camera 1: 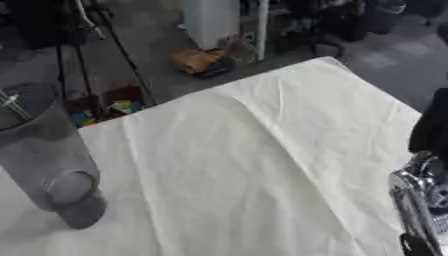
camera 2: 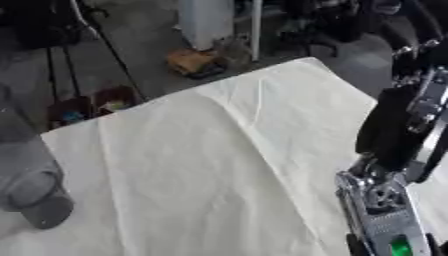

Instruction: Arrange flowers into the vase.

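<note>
At the 8 o'clock side of the left eye view stands the vase [camera 1: 48, 150], a tall clear glass cylinder resting on the white tablecloth [camera 1: 245, 165]. It is upright, its heavy round base toward the lower edge and its open mouth at the 9 o'clock edge. This position keeps the mouth reachable from above, probably for stem insertion. Thin pale lines show at the rim; whether they are stems cannot be told. No flowers are visible on the cloth in either view.

The right hand [camera 2: 398, 125] enters from the 5 o'clock corner of the right eye view and runs up to the 2 o'clock corner. Black and silver fingers lead down into the silver body of the hand with a green indicator near the bottom edge. The hand is well apart from the vase, across the bare cloth. The right hand lies at the right frame edge, with its fingers in view. The left hand shows in neither view.

Judgement: no stem is in hand, and arranging has yet to proceed.
</note>
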Motion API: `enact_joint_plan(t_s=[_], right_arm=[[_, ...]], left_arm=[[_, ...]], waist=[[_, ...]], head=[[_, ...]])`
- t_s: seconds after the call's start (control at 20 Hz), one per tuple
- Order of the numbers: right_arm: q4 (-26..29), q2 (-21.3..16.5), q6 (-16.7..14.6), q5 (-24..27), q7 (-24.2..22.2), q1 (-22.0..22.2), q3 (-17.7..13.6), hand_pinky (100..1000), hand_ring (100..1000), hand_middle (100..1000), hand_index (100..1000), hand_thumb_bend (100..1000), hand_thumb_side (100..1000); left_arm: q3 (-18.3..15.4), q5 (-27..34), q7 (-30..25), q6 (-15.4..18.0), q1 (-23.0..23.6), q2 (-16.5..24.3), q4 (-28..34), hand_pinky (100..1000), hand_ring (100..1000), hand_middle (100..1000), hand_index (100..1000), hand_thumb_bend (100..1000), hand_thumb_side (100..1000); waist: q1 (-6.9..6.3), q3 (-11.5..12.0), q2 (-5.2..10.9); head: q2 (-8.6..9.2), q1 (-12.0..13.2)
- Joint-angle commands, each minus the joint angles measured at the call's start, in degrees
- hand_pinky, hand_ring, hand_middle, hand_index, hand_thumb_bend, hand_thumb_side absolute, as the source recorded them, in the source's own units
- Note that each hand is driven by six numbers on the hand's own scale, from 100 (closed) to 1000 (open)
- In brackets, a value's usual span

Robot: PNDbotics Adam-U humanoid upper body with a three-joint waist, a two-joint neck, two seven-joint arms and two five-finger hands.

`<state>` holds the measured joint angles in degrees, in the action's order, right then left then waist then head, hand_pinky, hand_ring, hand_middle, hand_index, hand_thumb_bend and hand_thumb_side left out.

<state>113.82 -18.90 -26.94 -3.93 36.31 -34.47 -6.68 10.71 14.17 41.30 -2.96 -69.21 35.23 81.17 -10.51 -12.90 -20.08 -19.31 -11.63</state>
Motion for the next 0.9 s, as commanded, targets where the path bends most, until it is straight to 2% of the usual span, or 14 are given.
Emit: enact_joint_plan(t_s=[0.05, 0.9], right_arm=[[0.8, -0.6, 0.0, 0.3, 0.1, -0.9, -0.1, 731, 820, 772, 841, 100, 707], [0.8, -0.3, 0.1, 0.4, 0.0, -1.2, -0.1, 731, 820, 772, 841, 100, 691]], left_arm=[[0.0, -1.0, -1.1, -0.5, -1.2, 1.5, 1.2, 100, 100, 100, 135, 100, 761], [1.4, -1.6, -2.3, -1.7, -0.4, 0.2, 1.1, 100, 100, 100, 138, 100, 777]], waist=[[0.33, 0.0, 1.06], [-0.09, -0.4, 0.45]], head=[[0.99, -0.1], [1.55, -0.4]])
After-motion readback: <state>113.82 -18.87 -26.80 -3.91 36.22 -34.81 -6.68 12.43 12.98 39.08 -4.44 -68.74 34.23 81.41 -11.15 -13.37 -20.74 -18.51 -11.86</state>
